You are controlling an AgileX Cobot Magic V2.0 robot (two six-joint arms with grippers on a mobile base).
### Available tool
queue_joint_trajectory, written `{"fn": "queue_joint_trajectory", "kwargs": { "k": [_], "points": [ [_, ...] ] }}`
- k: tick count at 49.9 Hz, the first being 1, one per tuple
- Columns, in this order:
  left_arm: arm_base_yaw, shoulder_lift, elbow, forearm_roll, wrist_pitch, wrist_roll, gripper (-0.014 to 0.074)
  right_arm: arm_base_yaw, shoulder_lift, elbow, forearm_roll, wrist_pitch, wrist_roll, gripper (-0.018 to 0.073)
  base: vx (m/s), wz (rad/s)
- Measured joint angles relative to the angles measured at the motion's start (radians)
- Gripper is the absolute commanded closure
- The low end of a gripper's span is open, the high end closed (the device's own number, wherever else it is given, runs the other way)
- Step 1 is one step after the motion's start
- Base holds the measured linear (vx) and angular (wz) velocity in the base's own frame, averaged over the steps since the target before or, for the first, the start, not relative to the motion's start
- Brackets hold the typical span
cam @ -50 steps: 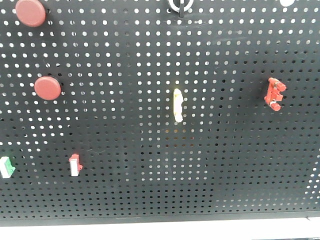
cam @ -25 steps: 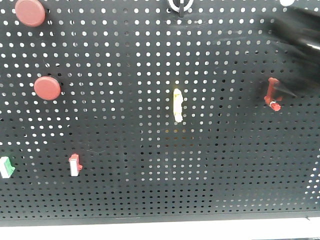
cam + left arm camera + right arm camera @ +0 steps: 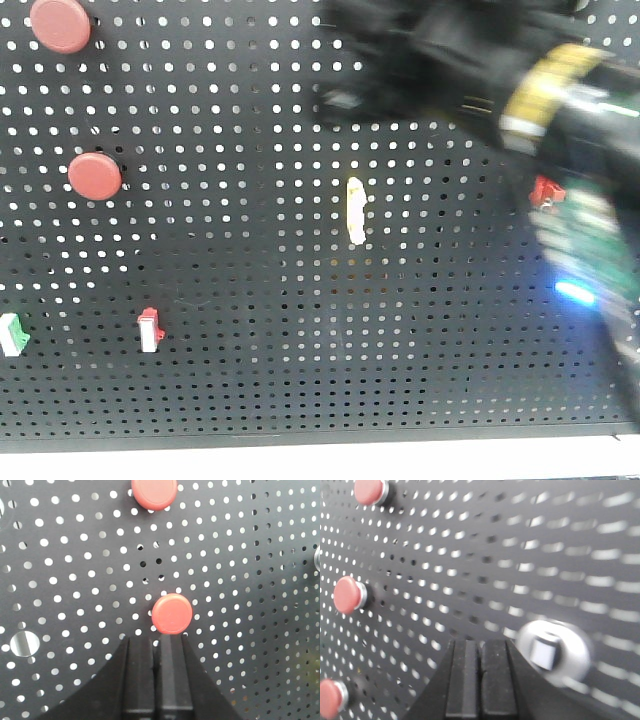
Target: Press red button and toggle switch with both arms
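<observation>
On the matte black pegboard [image 3: 250, 400], the stepped red toggle switch [image 3: 545, 190] is mostly hidden by the blurry right arm [image 3: 450, 60], swept further left vs 0.5 s ago. The right gripper [image 3: 480, 647] jaws are pressed together next to a round silver knob [image 3: 552, 652]. The left gripper [image 3: 157, 642] jaws are closed too, parked just under a smooth round red button [image 3: 172, 612].

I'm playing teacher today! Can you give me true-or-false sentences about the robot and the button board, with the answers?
1. The left gripper has its fingers pressed together. True.
2. It sits just below a green button. False: that is a red button.
3. In the front view, a black arm covers part of the toggle switch. True.
4. The arm hides the yellow switch. False: it shows whole, below the arm.
5. The right gripper is wide open. False: it is shut, beside a silver knob.
</observation>
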Motion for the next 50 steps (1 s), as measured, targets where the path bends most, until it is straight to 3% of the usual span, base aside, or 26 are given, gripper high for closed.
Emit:
{"fn": "queue_joint_trajectory", "kwargs": {
  "k": [16, 50],
  "points": [
    [0.0, 0.0, 0.0, 0.0, 0.0, 0.0, 0.0594, 0.0, 0.037, -0.044, 0.006, 0.144, 0.006, 0.0559, 0.0, 0.0],
    [0.0, 0.0, 0.0, 0.0, 0.0, 0.0, 0.0594, -0.053, -0.005, -0.021, 0.025, 0.154, 0.028, 0.0559, 0.0, 0.0]
  ]
}}
